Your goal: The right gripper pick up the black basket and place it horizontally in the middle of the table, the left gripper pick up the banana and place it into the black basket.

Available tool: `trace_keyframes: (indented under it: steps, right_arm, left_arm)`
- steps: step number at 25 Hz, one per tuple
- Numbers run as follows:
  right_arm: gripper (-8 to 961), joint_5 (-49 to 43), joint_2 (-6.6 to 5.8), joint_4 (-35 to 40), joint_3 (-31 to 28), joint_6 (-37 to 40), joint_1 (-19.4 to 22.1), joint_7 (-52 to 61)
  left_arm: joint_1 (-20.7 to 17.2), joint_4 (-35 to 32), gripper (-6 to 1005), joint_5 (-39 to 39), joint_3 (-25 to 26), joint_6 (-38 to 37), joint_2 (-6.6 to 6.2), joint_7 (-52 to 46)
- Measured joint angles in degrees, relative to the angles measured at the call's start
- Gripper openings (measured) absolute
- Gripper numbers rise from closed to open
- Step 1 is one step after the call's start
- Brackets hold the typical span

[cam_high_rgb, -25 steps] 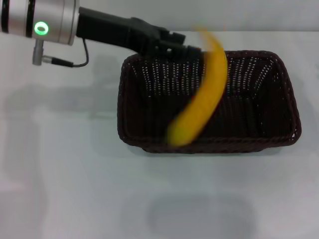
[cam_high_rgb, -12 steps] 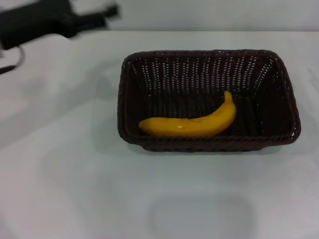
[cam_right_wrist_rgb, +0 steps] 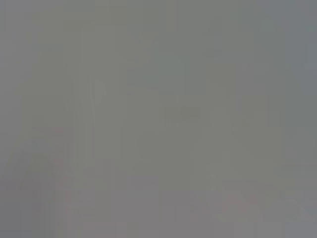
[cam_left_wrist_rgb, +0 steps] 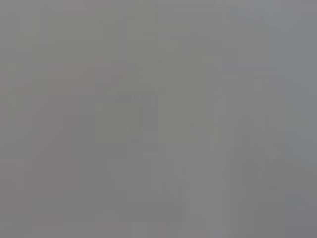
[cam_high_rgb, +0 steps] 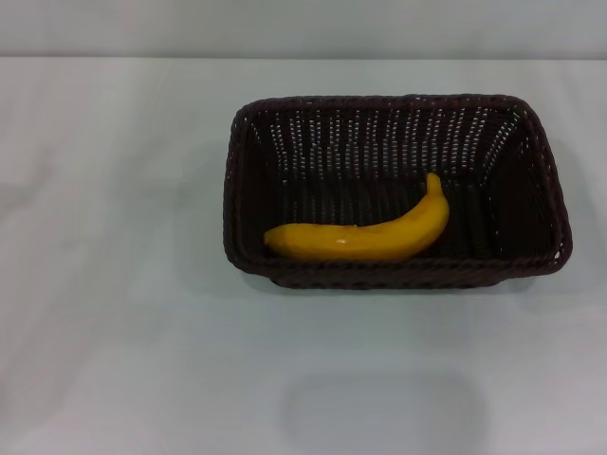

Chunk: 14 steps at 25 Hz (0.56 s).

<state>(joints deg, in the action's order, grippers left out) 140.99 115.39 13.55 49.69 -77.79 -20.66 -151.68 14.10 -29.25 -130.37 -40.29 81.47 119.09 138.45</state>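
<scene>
The black basket (cam_high_rgb: 541, 180) stands lengthwise across the middle of the white table (cam_high_rgb: 123, 313) in the head view. The yellow banana (cam_high_rgb: 365, 235) lies inside it along the near wall, its stem end pointing up to the right. Neither the left gripper nor the right gripper shows in the head view. Both wrist views show only a plain grey field with no object in it.
A faint rounded shadow (cam_high_rgb: 379, 412) lies on the table near the front edge, below the basket. The table's far edge meets a pale wall at the top of the head view.
The banana dropped from the left gripper into the basket and came to rest. The left arm drew back to the upper left and has now left the head view.
</scene>
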Motion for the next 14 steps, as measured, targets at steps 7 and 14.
trace_keyframes:
  steps: [7, 14]
  right_arm:
    - [639, 6.08, 0.01, -4.63, -0.04, 0.67, -0.59, 0.69]
    - [639, 6.33, 0.01, -7.05, -1.99, 2.42, -0.38, 0.87]
  left_arm:
    - [0.96, 9.84, 871, -12.39, 2.31, 0.49, 0.03, 12.15]
    - [1.07, 10.37, 870, -13.04, 2.36, 0.55, 0.16, 13.11]
